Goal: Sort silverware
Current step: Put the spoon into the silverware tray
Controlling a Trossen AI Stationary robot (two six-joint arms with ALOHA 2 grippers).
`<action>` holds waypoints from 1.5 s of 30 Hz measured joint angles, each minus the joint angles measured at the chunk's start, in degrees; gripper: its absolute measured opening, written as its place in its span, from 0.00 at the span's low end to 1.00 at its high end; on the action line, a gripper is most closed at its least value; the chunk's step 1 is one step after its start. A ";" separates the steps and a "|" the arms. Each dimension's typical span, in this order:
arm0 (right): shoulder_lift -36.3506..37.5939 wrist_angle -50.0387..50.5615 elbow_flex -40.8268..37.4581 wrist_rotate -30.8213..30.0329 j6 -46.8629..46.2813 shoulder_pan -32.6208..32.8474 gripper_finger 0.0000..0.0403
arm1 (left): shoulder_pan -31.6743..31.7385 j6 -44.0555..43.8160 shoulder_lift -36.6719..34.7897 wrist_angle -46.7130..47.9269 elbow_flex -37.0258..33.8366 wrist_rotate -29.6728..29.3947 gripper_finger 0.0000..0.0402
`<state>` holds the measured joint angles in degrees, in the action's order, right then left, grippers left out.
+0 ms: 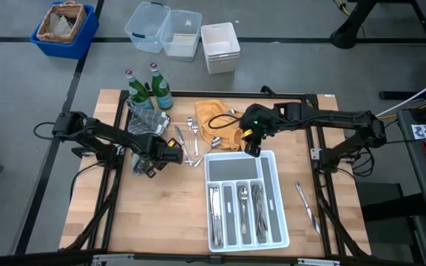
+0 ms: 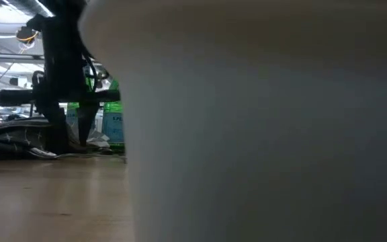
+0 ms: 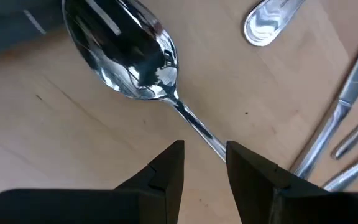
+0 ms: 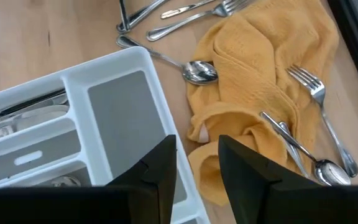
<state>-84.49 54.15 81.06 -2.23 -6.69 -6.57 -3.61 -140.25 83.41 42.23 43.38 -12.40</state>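
A: Where does the shiny silver-coloured metal silverware (image 1: 192, 140) lie?

B: Take the white compartmented plastic tray (image 1: 269, 164) as the landmark. A loose cluster of forks and spoons sits on the pale wooden table (image 1: 161, 214) just beside the tray's far left corner. More pieces stand lengthwise in the tray's narrow slots (image 1: 237, 213), and a single slim knife (image 1: 306, 206) lies apart, off the tray's right side.

A: And the left gripper (image 3: 204, 163)?

B: It hovers well left of the tray, low over the table. Its two dark fingers (image 3: 166, 177) stand slightly parted, with the thin handle of a large polished spoon (image 3: 129, 53) running beneath the tip of one of them; whether they touch the handle cannot be told.

A: The right gripper (image 4: 196, 163)?

B: It hangs over the tray's far edge, above the wide cross compartment (image 4: 126, 112). Its jaws are parted with a narrow gap and nothing sits between them.

A: Anything next to that?

B: A crumpled mustard-yellow cloth (image 4: 260, 93) touches the tray's far edge, with a fork (image 4: 325, 118) and a spoon (image 4: 303, 152) lying on it. Two green glass bottles (image 1: 145, 89) stand farther off, beyond the loose cluster.
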 joint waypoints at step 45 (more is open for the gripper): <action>-0.02 -0.40 0.00 -1.21 4.41 0.04 0.30 | 3.71 -0.37 3.24 -8.46 -0.04 3.05 0.27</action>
<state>-84.51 53.75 81.06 -3.44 -2.28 -6.52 0.10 -140.62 86.65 33.78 43.33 -9.35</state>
